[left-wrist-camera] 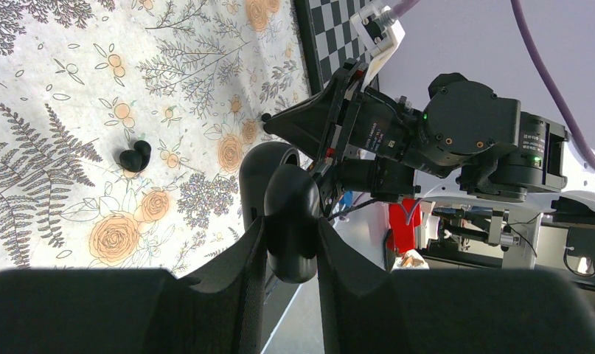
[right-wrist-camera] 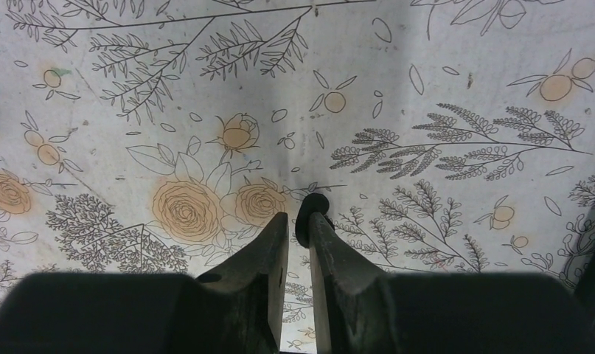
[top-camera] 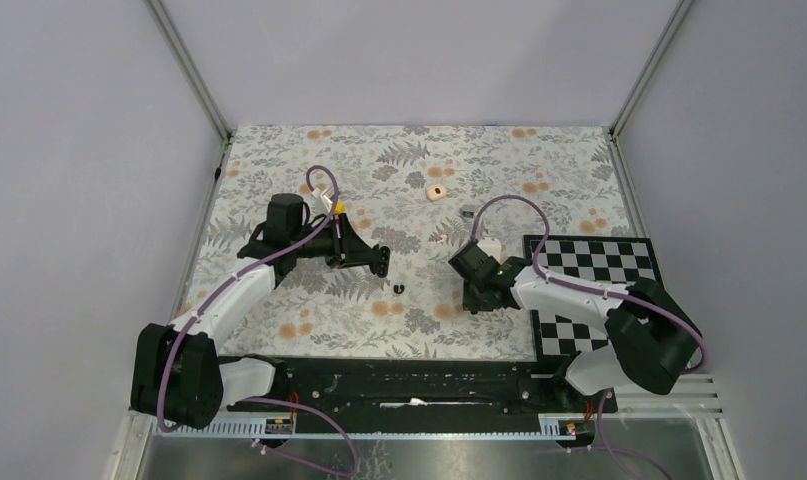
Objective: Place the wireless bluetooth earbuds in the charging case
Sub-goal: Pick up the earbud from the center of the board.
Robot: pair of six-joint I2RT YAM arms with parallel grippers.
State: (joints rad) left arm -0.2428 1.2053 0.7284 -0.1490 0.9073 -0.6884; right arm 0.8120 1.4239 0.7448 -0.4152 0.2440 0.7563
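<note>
My left arm (top-camera: pixel 234 290) rises from its base at the near left, bends at the elbow and runs its forearm low toward the middle. The wrist is rolled so that my left gripper (top-camera: pixel 381 262) points sideways to the right, and its fingers (left-wrist-camera: pixel 235 273) are clamped on the charging case (left-wrist-camera: pixel 283 199). My right arm (top-camera: pixel 579 292) folds back over its base and stretches leftward, the wrist tipped downward. My right gripper (right-wrist-camera: pixel 298 221) has its fingers (right-wrist-camera: pixel 268 258) drawn almost together, closing on an earbud (right-wrist-camera: pixel 314 209) at their very tips. The two grippers face each other, apart.
</note>
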